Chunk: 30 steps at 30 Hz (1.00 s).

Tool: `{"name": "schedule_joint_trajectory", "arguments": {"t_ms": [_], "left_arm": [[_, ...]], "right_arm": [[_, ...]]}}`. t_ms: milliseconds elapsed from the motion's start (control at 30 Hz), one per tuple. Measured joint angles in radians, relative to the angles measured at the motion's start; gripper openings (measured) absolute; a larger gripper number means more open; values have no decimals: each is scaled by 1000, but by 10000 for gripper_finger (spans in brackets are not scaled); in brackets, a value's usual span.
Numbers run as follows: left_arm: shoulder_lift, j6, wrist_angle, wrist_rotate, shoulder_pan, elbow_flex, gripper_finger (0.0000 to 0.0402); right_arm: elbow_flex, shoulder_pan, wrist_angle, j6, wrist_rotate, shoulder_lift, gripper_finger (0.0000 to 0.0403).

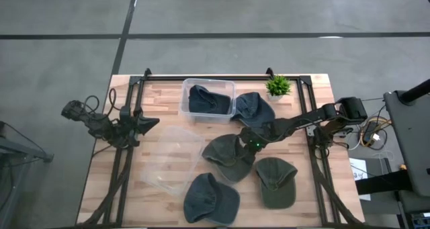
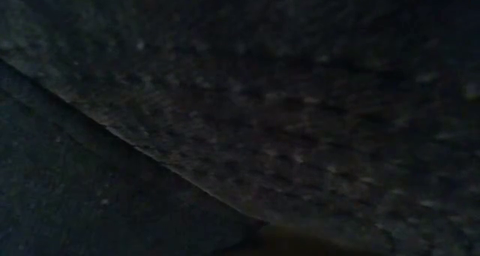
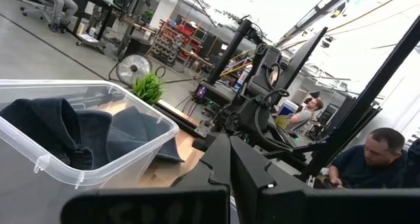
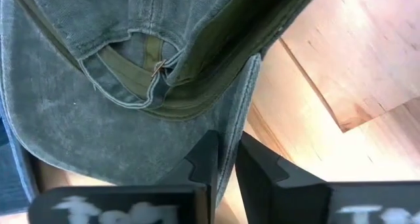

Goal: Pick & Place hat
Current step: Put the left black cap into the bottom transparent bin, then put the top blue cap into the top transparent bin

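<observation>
Several caps lie on the wooden table. An olive-grey cap point(image 1: 227, 155) lies at the middle, and my right gripper point(image 1: 247, 144) is shut on it, reaching in from the table's right side. In the right wrist view this cap point(image 4: 131, 73) shows its back opening and strap. A grey-blue cap point(image 1: 252, 107) leans on the clear bin point(image 1: 185, 98), which holds a dark blue cap point(image 1: 207, 100). A green cap point(image 1: 275, 182) and a blue-grey cap point(image 1: 209, 199) lie nearer the near edge. My left gripper point(image 3: 230, 159) is shut and waits at the table's left side point(image 1: 134, 127). My right gripper pinches an edge of the olive-grey cap point(image 4: 234, 129) between its two fingers point(image 4: 209, 159), coming in slanting from above and from the table's right. Most of the cap lies spread on the table point(image 1: 222, 163). One layer or several, I cannot tell.
A clear lid point(image 1: 169, 158) lies flat left of the caps. A small green plant point(image 1: 277, 86) stands at the far right corner. Dark cloth point(image 2: 240, 121) close to the lens fills the low view. People sit at desks beyond the table point(image 3: 371, 155).
</observation>
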<state>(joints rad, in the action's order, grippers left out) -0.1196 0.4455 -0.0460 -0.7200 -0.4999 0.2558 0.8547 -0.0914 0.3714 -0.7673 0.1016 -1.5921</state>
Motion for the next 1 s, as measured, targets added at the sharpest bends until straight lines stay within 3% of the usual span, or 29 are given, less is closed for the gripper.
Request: {"name": "schedule_joint_trajectory", "arguments": {"t_ms": [567,667,833,1000], "left_arm": [[0,2,0,3,0,0,3],[0,2,0,3,0,0,3],[0,1,0,4,0,0,3],[0,1,0,4,0,0,3]], "right_arm": [[18,0,56,20,3,24,159],[39,0,137,35,-8,66,170],[76,1,309,77,-145,155,173],[84,45,336,136,-236,187,172]]}}
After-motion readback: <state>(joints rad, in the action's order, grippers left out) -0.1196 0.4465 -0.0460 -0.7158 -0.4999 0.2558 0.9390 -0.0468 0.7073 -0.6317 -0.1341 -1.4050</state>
